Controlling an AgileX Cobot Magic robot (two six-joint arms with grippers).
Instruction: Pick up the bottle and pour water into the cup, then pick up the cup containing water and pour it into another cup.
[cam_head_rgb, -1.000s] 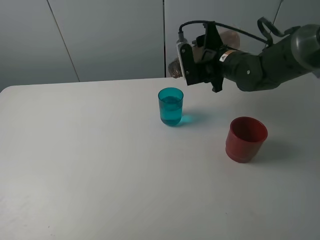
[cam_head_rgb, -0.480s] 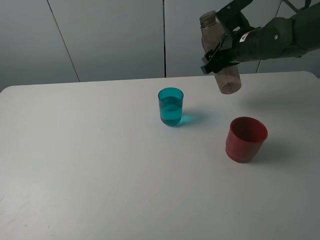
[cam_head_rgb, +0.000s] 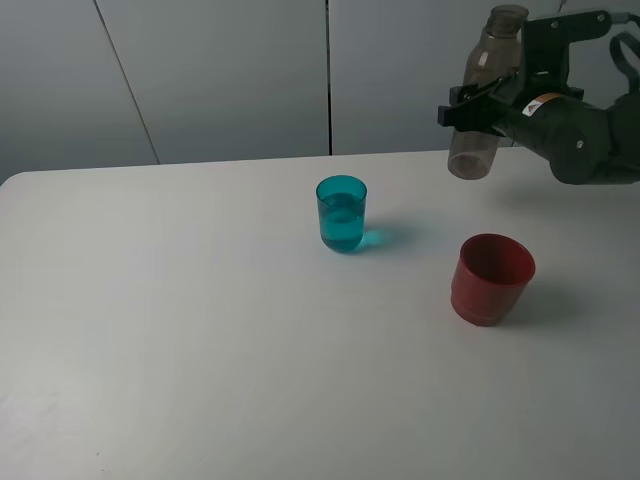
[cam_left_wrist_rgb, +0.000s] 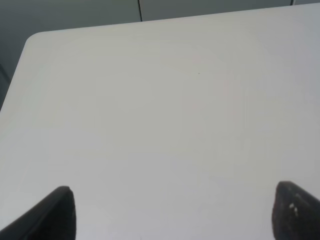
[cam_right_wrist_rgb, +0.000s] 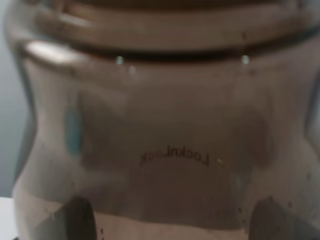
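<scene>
My right gripper (cam_head_rgb: 492, 108) is shut on the smoky grey-brown bottle (cam_head_rgb: 484, 95) and holds it nearly upright in the air above the table's far right. The bottle fills the right wrist view (cam_right_wrist_rgb: 165, 135), between the two fingertips (cam_right_wrist_rgb: 75, 220). The teal cup (cam_head_rgb: 342, 213) stands at the middle of the table with water in it, to the left of and below the bottle. The red cup (cam_head_rgb: 491, 278) stands to its right, nearer the front, below the bottle. My left gripper (cam_left_wrist_rgb: 170, 215) is open over bare table; it does not show in the exterior view.
The white table (cam_head_rgb: 180, 330) runs the full width of the view, with grey wall panels (cam_head_rgb: 220, 70) behind its far edge. The left wrist view shows the table's far corner (cam_left_wrist_rgb: 35, 40).
The bottle has swung from lying tipped over the teal cup to nearly upright, and the right arm has carried it rightward away from the cup. The cups have not moved.
</scene>
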